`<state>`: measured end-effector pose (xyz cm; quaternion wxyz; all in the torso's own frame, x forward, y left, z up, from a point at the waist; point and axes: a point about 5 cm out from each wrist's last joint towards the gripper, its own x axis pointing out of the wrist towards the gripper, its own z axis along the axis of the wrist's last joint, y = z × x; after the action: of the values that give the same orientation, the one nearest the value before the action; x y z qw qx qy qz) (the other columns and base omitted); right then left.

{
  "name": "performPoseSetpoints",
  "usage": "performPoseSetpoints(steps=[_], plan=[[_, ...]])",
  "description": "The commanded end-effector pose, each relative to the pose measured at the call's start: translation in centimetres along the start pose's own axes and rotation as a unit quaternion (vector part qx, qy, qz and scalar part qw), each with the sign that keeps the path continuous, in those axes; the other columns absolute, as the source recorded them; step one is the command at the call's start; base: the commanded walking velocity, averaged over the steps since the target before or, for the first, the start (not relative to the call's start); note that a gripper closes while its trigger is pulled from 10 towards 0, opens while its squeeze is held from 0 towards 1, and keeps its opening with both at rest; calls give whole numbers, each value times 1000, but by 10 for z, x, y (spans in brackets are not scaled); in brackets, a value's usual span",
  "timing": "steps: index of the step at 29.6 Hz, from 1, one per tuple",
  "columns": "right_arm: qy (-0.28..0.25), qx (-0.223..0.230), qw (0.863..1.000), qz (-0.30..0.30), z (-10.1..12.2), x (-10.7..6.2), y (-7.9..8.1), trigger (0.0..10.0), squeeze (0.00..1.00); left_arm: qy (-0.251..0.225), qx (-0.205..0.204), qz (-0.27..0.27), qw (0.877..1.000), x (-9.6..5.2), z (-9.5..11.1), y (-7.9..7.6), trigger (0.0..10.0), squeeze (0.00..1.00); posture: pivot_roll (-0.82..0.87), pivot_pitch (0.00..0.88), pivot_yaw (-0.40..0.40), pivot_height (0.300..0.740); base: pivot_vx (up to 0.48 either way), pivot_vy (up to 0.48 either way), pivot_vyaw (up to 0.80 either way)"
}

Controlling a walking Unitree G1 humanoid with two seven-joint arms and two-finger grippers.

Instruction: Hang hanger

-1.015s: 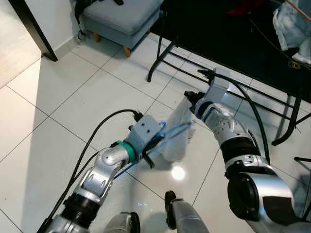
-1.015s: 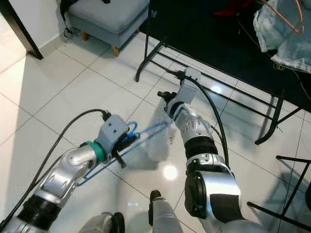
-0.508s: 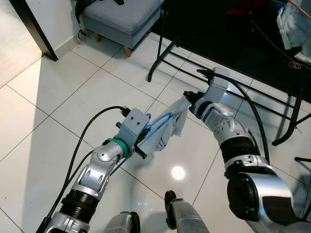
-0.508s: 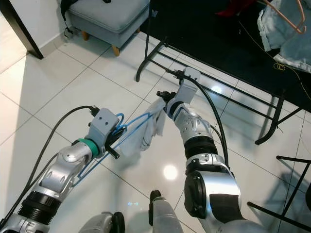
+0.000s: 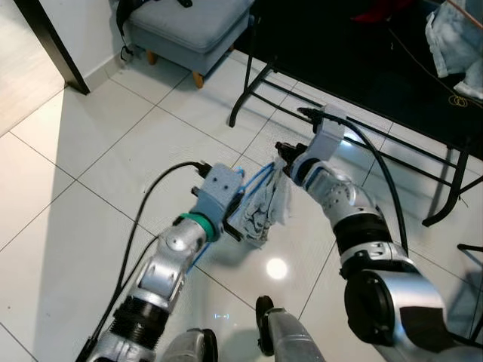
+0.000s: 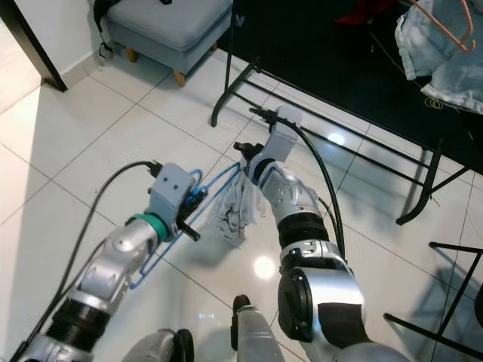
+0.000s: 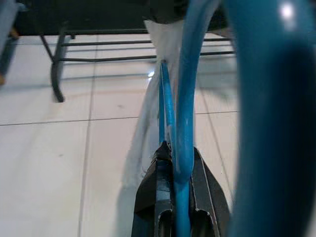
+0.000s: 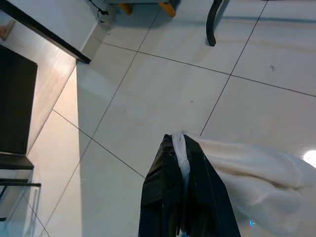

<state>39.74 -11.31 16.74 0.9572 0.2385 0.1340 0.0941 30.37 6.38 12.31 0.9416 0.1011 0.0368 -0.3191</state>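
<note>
A blue plastic hanger hangs in the air above the tiled floor, with a white garment bunched on it. My left gripper is shut on the hanger's blue bar, which runs between its black fingers in the left wrist view. My right gripper is shut on the upper edge of the white garment, close to the hanger's far end. The cloth droops between the two grippers.
A black metal rack with floor bars stands just behind the right arm. A grey footstool is at the back left. Light blue clothes hang at the upper right. White floor tiles spread to the left.
The two grippers have come closer together, so the garment now hangs more bunched and lower between them. The left arm has shifted right and forward.
</note>
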Motion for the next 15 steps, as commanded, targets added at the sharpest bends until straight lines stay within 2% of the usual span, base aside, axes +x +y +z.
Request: performPoseSetpoints(steps=[1,2,6,15], plan=[[0,17,1000,-5,-1,1,0,10000,0,-23,-4,-33,999,-2,4,-12,10000,0,-94,213,16,737,0,0,0],[-7,20,1000,-11,3,2,-1,10000,0,-33,-7,-52,998,-5,7,-18,10000,0,-94,209,9,737,0,0,0],[-18,6,1000,-13,10,2,-3,10000,0,-34,-5,-58,998,-9,7,-20,10000,0,-90,210,7,737,0,0,0],[-19,-23,1000,2,16,-1,-5,10000,0,-26,0,-70,997,-22,3,-15,10000,0,-96,218,7,737,0,0,0]])
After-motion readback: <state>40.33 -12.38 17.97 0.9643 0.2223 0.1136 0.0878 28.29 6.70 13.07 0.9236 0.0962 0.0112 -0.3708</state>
